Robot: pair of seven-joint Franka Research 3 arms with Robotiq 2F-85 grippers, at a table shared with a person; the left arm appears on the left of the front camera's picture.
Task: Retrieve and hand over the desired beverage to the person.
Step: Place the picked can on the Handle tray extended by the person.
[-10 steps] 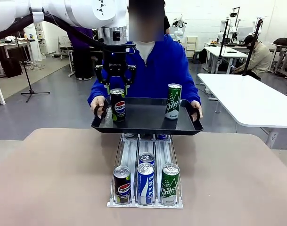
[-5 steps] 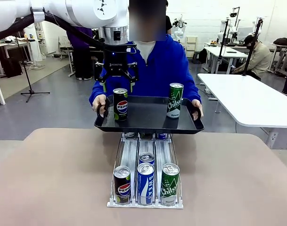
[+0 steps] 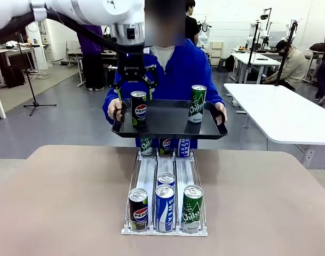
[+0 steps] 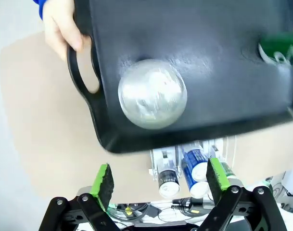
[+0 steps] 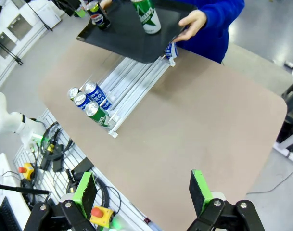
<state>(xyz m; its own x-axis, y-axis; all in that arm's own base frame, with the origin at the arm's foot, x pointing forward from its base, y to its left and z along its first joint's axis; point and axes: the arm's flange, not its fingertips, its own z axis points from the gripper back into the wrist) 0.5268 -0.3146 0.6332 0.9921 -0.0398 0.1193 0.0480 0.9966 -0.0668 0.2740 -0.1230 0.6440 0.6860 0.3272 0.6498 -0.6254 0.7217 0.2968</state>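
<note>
Since a second ago the person (image 3: 173, 69) has lifted the black tray (image 3: 167, 125) higher and drawn it a little toward their chest, so the rear cans in the rack (image 3: 165, 194) now show beneath its front edge. My left gripper (image 3: 134, 88) has risen with it and still hangs just above the Pepsi can (image 3: 139, 108), jaws spread wide and clasping nothing; from the left wrist camera I look straight down on the can's silver lid (image 4: 152, 94), with my green pads (image 4: 104, 180) apart near the bottom edge. The Pepsi can stands upright on the left part of the tray, long axis vertical, its label facing my side of the table. The green can (image 3: 196, 103) stands upright on the right part, well apart from it. The person's hands (image 3: 116, 111) grip the tray handles at both ends. My right gripper (image 5: 144, 192) hovers high over the near corner of the table (image 3: 71, 202), fingers spread and empty. In the rack's front row a Pepsi can, a blue can and a green can stand side by side.
</note>
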